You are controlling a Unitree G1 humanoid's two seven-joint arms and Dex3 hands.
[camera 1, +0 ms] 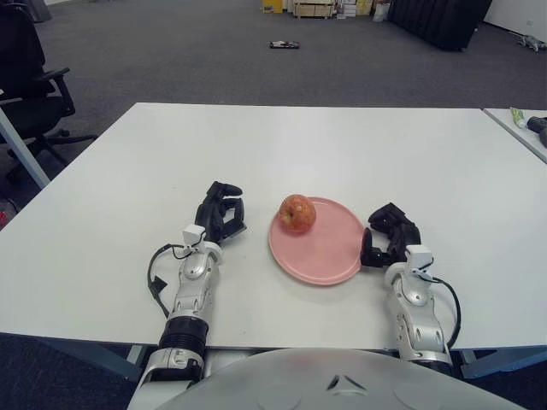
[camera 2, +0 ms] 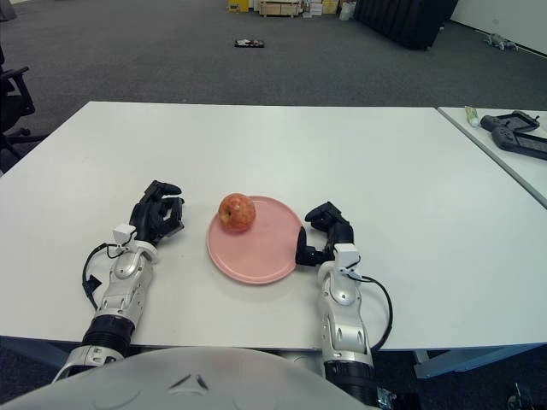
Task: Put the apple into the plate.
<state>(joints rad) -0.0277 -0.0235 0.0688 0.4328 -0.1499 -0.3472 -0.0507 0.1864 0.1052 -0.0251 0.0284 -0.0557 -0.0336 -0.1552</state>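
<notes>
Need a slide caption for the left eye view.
Apple on pink plate; left hand and right hand curled either side.

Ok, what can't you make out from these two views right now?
- Whether the right robot hand touches the plate rim: in both views its curled fingers cover the edge.
- The apple underside: hidden by its own body.
- The items at the neighbouring table in the right eye view: too small.

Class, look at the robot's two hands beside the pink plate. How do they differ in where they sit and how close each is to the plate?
The left hand shows left of the plate, with bare table between them; the right hand shows at the plate's right rim, with no visible gap. The left hand lies level with the apple; the right hand sits nearer the robot. Both have curled fingers and hold nothing.
</notes>
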